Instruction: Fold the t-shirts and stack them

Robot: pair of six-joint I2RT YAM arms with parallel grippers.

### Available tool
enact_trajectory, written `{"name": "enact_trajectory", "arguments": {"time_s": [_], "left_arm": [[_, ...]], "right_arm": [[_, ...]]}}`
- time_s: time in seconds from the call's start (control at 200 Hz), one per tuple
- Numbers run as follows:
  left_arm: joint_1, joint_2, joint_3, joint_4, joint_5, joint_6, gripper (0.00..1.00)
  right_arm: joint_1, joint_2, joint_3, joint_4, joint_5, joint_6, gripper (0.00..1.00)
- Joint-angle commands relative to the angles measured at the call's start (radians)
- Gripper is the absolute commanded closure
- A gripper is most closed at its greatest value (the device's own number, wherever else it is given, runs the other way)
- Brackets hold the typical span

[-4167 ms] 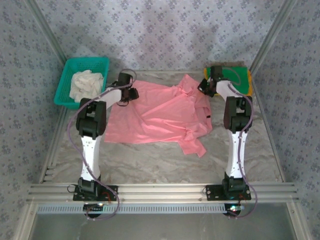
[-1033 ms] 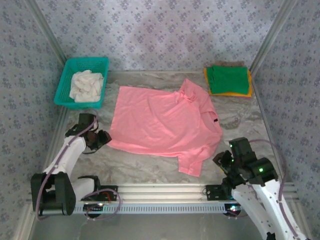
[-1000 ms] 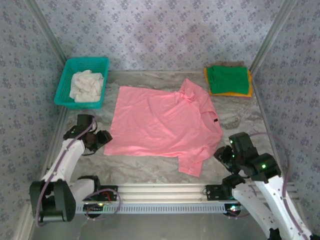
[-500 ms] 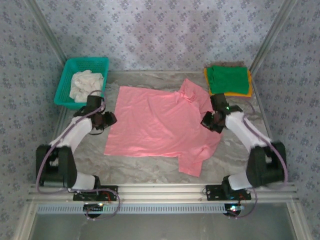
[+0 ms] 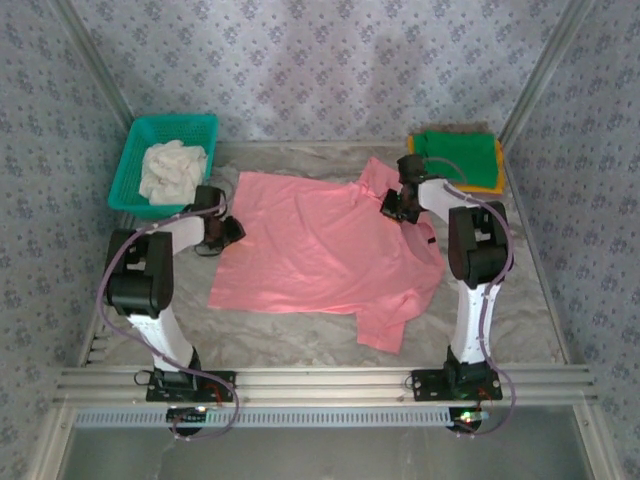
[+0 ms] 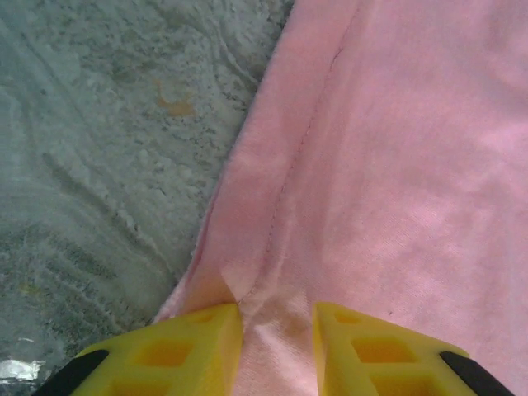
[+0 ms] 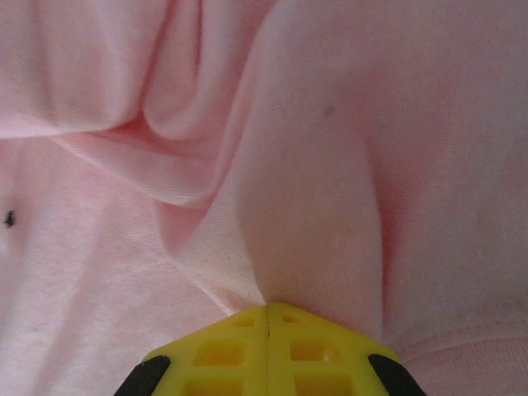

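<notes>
The pink t-shirt point(image 5: 320, 250) lies spread across the middle of the table point(image 5: 290, 335). The right gripper point(image 5: 393, 208) is clamped on a fold near the far-right shoulder. The left gripper point(image 6: 277, 318), jaws narrowly apart, straddles the left hem. If it lifts before pinching, that side may slip free and the fold skew.

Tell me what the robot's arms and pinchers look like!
The left arm and right arm are white tubes with chunky black joints, and thin greyish cables loop alongside them. The left gripper and right gripper have bright yellow fingers with a square waffle pattern and black parts behind.
</notes>
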Motion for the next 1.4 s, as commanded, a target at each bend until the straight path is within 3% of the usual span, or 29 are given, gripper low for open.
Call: {"name": "enact_trajectory", "arguments": {"time_s": [0.0,0.22,0.385,0.52,0.769,0.919,1.074,1.284,1.394], "left_arm": [[0.004,-0.028,-0.141,-0.047,-0.006,-0.082,0.70],[0.004,-0.305,-0.358,-0.126,-0.075,-0.203,0.73],[0.007,-0.403,-0.304,-0.199,-0.155,-0.135,0.67],[0.005,-0.314,-0.118,-0.230,-0.163,-0.043,0.63],[-0.038,-0.118,0.153,-0.189,-0.113,-0.003,0.60],[-0.074,-0.069,0.168,-0.174,-0.095,-0.004,0.58],[-0.078,-0.056,0.128,-0.155,-0.093,0.012,0.57],[-0.077,-0.018,0.125,-0.148,-0.093,0.037,0.56],[-0.078,0.001,0.138,-0.147,-0.083,0.043,0.56]], "right_arm": [[-0.010,-0.037,-0.053,0.015,-0.011,0.019,0.99],[-0.010,-0.171,-0.271,0.056,-0.039,0.058,0.98],[-0.004,-0.247,-0.327,0.075,-0.075,0.053,0.90],[-0.014,-0.259,-0.165,0.014,-0.094,0.023,0.76],[-0.013,-0.062,0.184,-0.068,-0.160,-0.038,0.68],[0.061,0.073,0.428,-0.299,0.043,-0.216,0.59],[0.075,0.220,0.617,-0.422,0.102,-0.296,0.48],[0.086,0.422,0.874,-0.470,0.146,-0.405,0.49],[0.073,0.503,0.979,-0.420,0.185,-0.436,0.57]]}}
